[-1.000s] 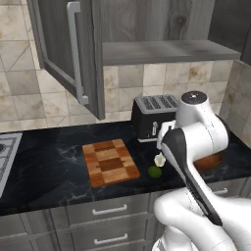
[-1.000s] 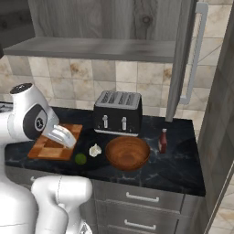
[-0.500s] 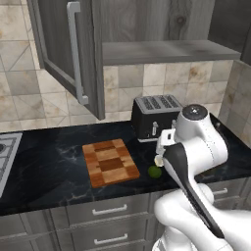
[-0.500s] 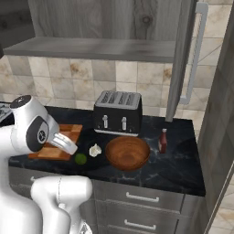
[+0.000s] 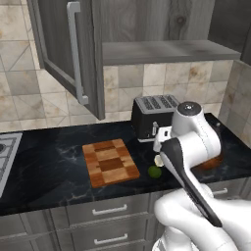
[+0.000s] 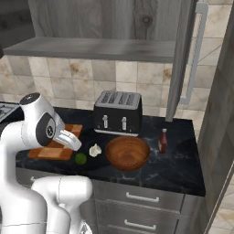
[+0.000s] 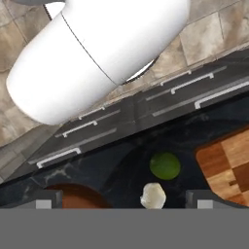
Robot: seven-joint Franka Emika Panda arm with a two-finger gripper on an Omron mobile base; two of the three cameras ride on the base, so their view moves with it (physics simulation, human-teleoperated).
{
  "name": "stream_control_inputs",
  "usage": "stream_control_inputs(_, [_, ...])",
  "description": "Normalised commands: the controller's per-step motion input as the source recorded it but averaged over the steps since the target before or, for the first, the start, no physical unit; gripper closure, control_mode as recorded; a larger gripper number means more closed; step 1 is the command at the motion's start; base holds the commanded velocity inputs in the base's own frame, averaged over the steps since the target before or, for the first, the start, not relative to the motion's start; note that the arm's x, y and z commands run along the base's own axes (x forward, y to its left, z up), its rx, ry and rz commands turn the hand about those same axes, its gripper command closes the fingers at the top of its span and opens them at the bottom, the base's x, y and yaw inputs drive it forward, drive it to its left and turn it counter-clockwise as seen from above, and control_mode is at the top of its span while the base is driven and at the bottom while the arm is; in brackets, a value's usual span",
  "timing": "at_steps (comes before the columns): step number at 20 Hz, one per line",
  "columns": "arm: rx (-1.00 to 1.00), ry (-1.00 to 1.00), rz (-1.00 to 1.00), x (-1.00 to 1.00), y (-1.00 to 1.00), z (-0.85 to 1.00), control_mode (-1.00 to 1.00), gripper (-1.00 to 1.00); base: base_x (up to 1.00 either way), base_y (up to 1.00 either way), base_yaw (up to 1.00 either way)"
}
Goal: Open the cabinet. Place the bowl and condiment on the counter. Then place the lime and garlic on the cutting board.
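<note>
The cabinet [image 5: 73,59] stands open, with its other door [image 6: 183,59] swung out at the right. On the counter [image 6: 183,164] sit the wooden bowl [image 6: 127,152] and, to its right, the condiment [image 6: 162,140]. The lime [image 6: 81,158] and the garlic [image 6: 95,150] lie side by side on the counter between the bowl and the checkered cutting board [image 5: 110,162]. My gripper [image 7: 122,200] hangs open just above the lime [image 7: 165,165] and garlic [image 7: 153,196], holding nothing. In the left base view my arm covers most of the bowl [image 5: 212,162].
A black toaster [image 6: 118,113] stands against the tiled wall behind the bowl. Grey drawers [image 5: 108,212] run below the counter's front edge. A stove corner [image 5: 5,152] shows at the far left. A tall dark panel [image 6: 219,137] bounds the right side.
My arm has shifted a little and the hand has edged toward the lime and garlic. The jaws have stayed open. Nothing on the counter has moved.
</note>
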Motion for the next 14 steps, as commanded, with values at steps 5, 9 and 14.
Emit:
stream_control_inputs(5, [0.00, 0.08, 0.00, 0.11, 0.00, -0.07, -1.00, -1.00, 0.00, 0.00, 0.00])
stream_control_inputs(9, [0.00, 0.00, 0.00, 0.01, 0.00, -0.17, -1.00, -1.00, 0.00, 0.00, 0.00])
stream_control_inputs(14, [0.00, 0.00, 0.00, 0.00, 0.00, -0.17, -1.00, -1.00, 0.00, 0.00, 0.00])
